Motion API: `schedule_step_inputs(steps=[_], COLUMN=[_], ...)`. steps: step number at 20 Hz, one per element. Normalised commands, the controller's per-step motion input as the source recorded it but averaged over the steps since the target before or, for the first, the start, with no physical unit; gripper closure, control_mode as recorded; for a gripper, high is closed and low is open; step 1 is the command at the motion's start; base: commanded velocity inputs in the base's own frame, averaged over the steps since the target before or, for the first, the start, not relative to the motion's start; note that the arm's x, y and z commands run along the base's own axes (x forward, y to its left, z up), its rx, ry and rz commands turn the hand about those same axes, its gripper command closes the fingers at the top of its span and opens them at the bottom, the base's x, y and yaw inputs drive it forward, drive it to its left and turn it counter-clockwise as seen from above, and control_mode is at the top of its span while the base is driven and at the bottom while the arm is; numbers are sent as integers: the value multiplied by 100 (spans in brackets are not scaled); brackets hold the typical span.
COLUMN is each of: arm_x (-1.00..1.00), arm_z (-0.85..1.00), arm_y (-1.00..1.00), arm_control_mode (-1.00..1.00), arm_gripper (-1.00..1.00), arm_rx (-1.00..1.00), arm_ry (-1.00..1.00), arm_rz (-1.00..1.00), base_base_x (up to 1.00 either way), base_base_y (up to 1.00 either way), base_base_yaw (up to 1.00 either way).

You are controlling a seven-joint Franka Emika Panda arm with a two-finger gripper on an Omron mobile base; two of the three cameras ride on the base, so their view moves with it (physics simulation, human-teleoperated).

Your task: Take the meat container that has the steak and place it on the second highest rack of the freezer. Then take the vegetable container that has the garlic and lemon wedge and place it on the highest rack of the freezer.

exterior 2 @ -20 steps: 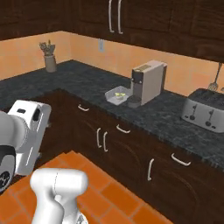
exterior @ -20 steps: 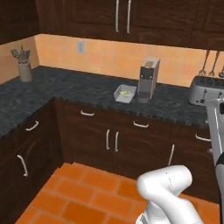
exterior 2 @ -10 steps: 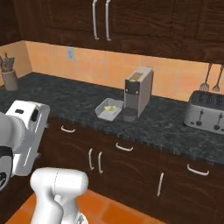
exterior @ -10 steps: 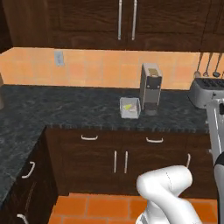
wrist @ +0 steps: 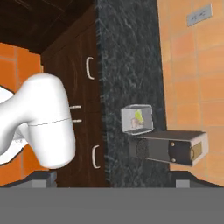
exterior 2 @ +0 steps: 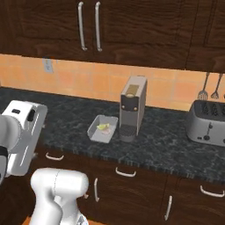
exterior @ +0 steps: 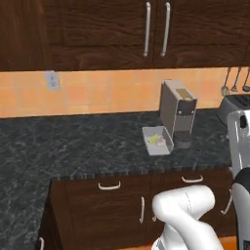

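The vegetable container (exterior: pixel 158 148) (exterior 2: pixel 98 136) (wrist: pixel 126 119) is a shallow grey tray on the dark counter, right beside a coffee machine. In it lie the yellow lemon wedge (exterior: pixel 155 139) (exterior 2: pixel 104 127) (wrist: pixel 139 116) and the pale garlic (wrist: pixel 136 124). My gripper (wrist: pixel 114 179) is open and empty, its two dark fingertips wide apart, well back from the counter and looking at the tray from a distance. The meat container, the steak and the freezer are out of view.
The grey coffee machine (exterior: pixel 177 113) (exterior 2: pixel 132 107) (wrist: pixel 171 148) stands against the tray's side. A toaster (exterior 2: pixel 207 123) (exterior: pixel 236 104) sits further right, with utensils (exterior 2: pixel 208 86) hanging above it. Upper cabinets overhang the counter. Drawers and doors with handles run below the counter (exterior: pixel 73 146).
The whole picture has shifted: the base has driven, so the tray and coffee machine stand nearer and more central. The utensil holder has left the view. The gripper stays open.
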Motion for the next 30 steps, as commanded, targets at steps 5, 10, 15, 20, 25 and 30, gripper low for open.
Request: schedule_step_inputs(steps=[5,10,15,20,25,30], arm_x=[0,0,56,54,54,82], arm_z=[0,0,-28,-64,-59,-65], arm_y=[0,0,12,59,27,-23], arm_control_mode=[100,100,-100,-100,-100,-100], arm_gripper=[-100,-100,-100,-100,-100,-100], arm_rx=[0,0,-5,-3,-2,6], arm_ry=[0,0,2,12,5,16], arm_rz=[0,0,-10,-17,-13,0], base_base_x=[43,57,0,0,0,0], base_base_y=[0,0,0,0,0,0], base_base_yaw=[-10,-8,0,0,0,0])
